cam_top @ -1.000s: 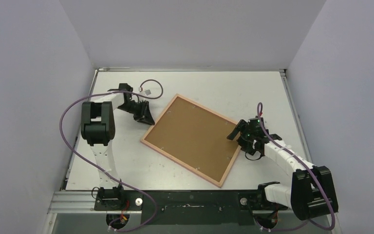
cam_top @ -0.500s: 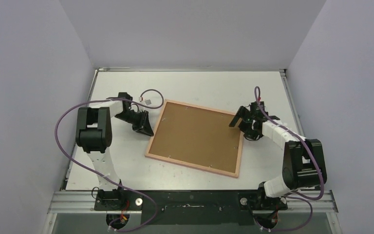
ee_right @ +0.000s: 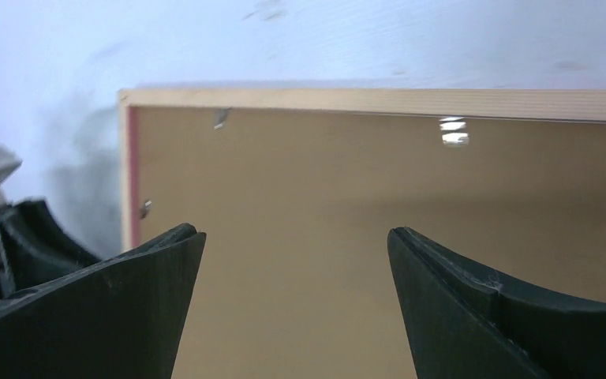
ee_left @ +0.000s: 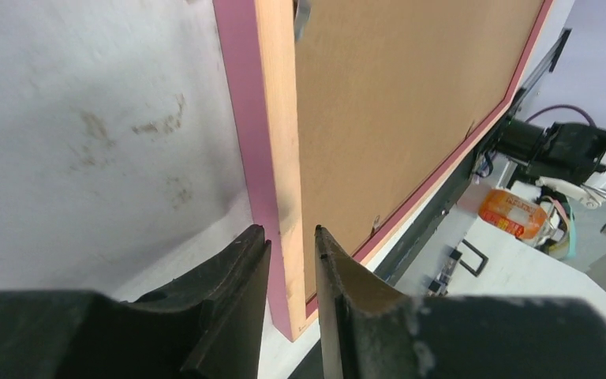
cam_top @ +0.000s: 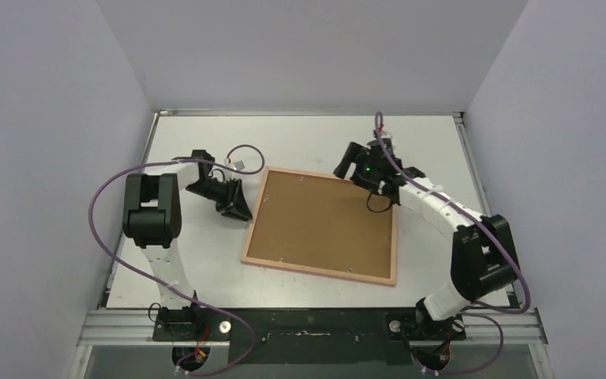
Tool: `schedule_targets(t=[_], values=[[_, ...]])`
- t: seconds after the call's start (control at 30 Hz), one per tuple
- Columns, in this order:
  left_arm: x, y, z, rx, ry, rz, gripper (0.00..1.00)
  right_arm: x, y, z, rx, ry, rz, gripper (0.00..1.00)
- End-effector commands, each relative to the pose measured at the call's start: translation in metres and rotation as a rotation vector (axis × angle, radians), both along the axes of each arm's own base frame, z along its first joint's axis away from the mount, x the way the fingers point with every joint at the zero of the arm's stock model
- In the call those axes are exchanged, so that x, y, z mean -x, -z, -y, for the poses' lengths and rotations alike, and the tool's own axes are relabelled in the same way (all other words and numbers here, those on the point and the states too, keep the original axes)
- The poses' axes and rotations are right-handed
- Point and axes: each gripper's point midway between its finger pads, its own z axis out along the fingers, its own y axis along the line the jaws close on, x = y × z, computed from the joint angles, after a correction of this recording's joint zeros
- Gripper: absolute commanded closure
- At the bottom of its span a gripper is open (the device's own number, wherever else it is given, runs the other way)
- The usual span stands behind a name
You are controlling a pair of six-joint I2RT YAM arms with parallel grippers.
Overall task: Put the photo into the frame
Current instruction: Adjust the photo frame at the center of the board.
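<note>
The frame [cam_top: 319,274] lies back up in the middle of the table, its pale wood rail [ee_left: 272,118] and pink side showing in the left wrist view. A plain brown backing board [cam_top: 323,221] fills it. The photo is hidden. My left gripper [cam_top: 241,212] is at the frame's left rail. Its jaws [ee_left: 288,233] straddle that rail about midway along, open only a little, with a sliver of gap at the board-side finger. My right gripper [cam_top: 346,167] hovers over the frame's far right part, open wide [ee_right: 296,233] above the board [ee_right: 363,181], holding nothing.
A purple cable loop with a small grey tag [cam_top: 239,166] lies just beyond the left gripper. Grey walls close in the table on three sides. A metal rail [cam_top: 308,324] with both arm bases runs along the near edge.
The frame has turned and now sits nearly square to the table. My right gripper has swung from the frame's right side up to its far edge. The left jaws have eased apart slightly.
</note>
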Motion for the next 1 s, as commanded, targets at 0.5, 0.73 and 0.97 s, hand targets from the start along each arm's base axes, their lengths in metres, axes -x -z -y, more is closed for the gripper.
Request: schedule_targets(t=[0.5,0.73,0.97], values=[[-0.099,-0.001,0.016,0.047,-0.166,0.09,0.85,-0.025,0.002,-0.243,-0.296,-0.426,0.091,0.1],[-0.094,0.007,0.019,0.044,-0.158,0.076,0.88,-0.014,0.022,-0.27,-0.32,-0.483,0.044,0.1],[-0.092,0.01,0.017,0.033,-0.155,0.077,0.9,-0.001,0.04,-0.287,-0.327,-0.509,0.007,0.1]])
